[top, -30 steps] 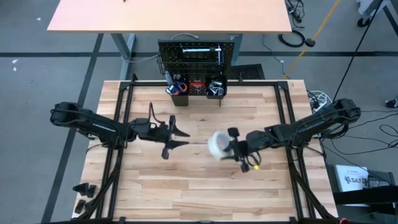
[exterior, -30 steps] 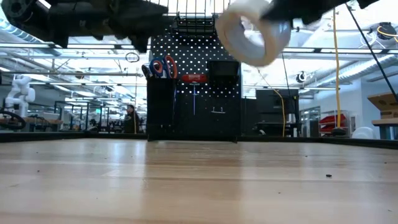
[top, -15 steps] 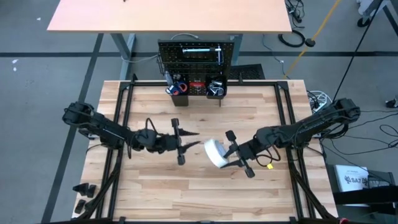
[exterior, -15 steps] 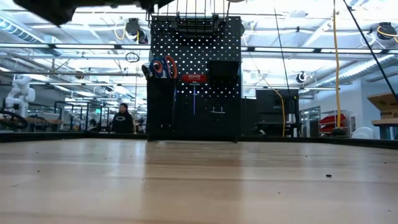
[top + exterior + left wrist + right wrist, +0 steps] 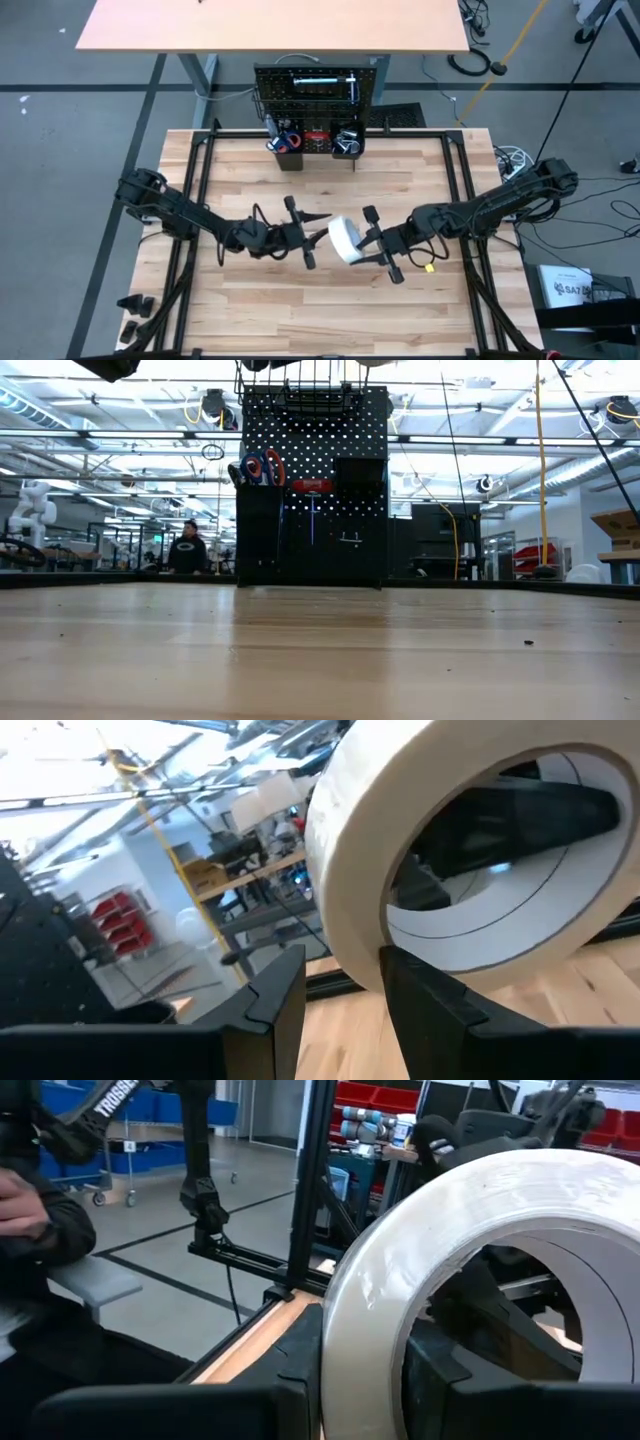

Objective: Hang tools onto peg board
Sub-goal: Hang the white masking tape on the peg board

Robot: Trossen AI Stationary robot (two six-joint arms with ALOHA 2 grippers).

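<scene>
Right hand [image 5: 372,247] pinches the tape roll [image 5: 344,241] over the table's middle; your left hand [image 5: 310,236], fingers open just short of its rim, sits just beside, peg board [image 5: 318,87] well beyond.

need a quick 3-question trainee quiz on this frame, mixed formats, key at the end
1. Multiple choice: what is the right claw shut on? A) white tape roll B) red screwdriver C) black C-clamp
2. True or false: the white tape roll lies flat on the table.
3. Short answer: at which edge of the table does the peg board stand, as the low view looks across it?
Key: 1 A. 2 False: it is held in the air above mid-table, with the left claw open beside it. 3 The far edge, at its middle.
</scene>
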